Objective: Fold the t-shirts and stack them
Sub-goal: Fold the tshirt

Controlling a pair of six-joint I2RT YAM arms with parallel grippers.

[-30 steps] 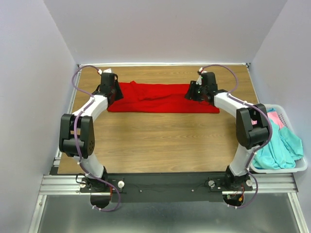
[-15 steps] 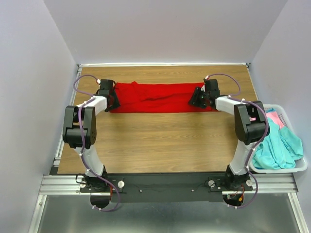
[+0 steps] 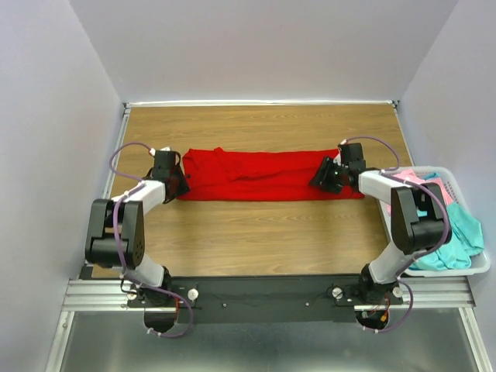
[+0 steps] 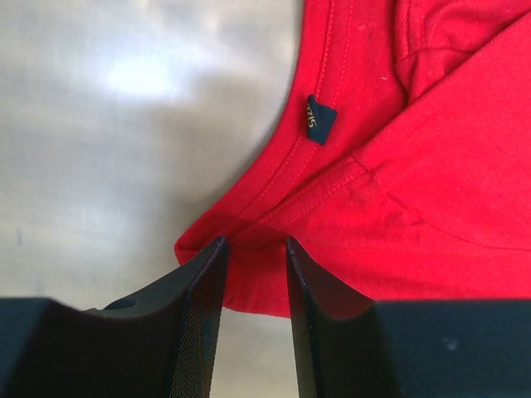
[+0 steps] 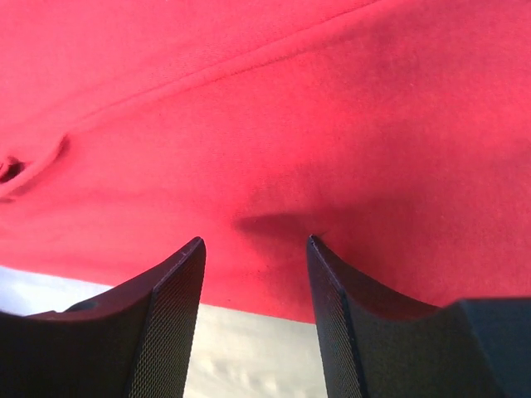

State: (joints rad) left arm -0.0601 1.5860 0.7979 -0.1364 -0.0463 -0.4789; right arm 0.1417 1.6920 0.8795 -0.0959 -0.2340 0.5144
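Top external: red t-shirt [image 3: 267,174] lies as a long band across the middle of the tabletop [image 3: 263,232]. Left wrist: my left jaws are narrowly parted, with the shirt's collar edge lying flat in the gap. Right wrist: my right jaws are spread wider over flat red cloth near its edge.

Bright, even overhead light throws only soft shadows, though close up the table [image 4: 124,83] glares white and blurred beside the sharply focused red t-shirt [image 4: 431,182].
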